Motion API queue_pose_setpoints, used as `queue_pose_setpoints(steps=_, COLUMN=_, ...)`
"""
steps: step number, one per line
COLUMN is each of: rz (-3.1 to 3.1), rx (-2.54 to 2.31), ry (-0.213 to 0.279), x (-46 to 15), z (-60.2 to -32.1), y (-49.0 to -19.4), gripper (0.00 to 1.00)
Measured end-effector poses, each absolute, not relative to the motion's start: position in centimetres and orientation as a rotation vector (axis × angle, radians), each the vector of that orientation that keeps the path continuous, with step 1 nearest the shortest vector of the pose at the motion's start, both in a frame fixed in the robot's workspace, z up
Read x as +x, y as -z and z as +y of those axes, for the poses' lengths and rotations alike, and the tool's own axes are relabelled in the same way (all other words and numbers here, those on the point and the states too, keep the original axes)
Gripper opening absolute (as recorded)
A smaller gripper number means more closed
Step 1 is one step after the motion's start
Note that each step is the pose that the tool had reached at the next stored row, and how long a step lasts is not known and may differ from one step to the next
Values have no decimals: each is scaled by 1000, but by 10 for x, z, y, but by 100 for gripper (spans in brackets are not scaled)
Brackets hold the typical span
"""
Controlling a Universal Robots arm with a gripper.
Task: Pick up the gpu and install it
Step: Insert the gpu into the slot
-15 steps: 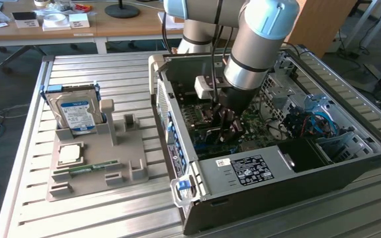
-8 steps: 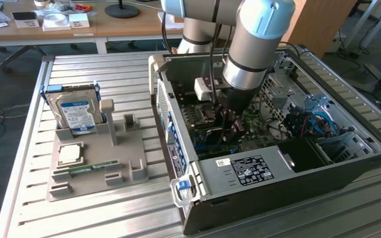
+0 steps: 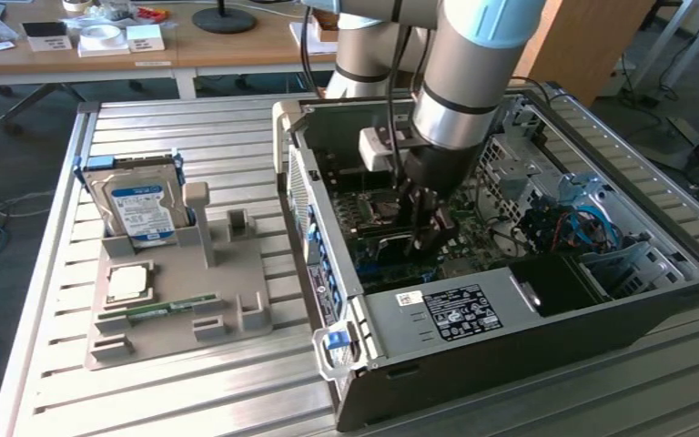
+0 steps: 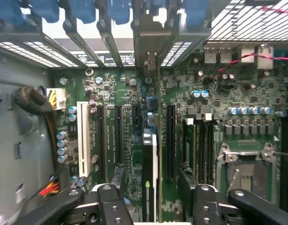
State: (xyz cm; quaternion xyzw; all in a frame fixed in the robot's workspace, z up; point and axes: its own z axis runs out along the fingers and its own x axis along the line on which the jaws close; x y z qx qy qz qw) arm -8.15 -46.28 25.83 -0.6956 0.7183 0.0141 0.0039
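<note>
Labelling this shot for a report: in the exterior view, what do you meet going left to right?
Blue-and-white-labelled hard drive → grey plastic parts holder → open black computer case → robot gripper → blue cables.

Work surface: a metal table (image 3: 179,401) with a top of parallel aluminium slats, lit by window glare along its near edge.

Two items rest directly on it. Toward the exterior view's left sits a grey moulded parts holder (image 3: 174,314), lying flat on the slats. It carries a blue-and-white-labelled hard drive (image 3: 137,205) standing upright in a slot at the far end, a square silver processor (image 3: 128,282) lying flat mid-tray, and a narrow green memory stick (image 3: 170,307) just beside the processor.

Toward the exterior view's right stands an open computer case (image 3: 495,337), side panel off, just beside the holder without touching it.
</note>
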Motion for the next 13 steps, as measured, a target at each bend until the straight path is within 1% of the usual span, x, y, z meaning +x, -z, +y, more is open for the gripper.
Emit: queue_pose_setpoints(steps=13, rz=2247, rx=-2176, ry=-36, x=-82, z=-463, y=-310, gripper=58)
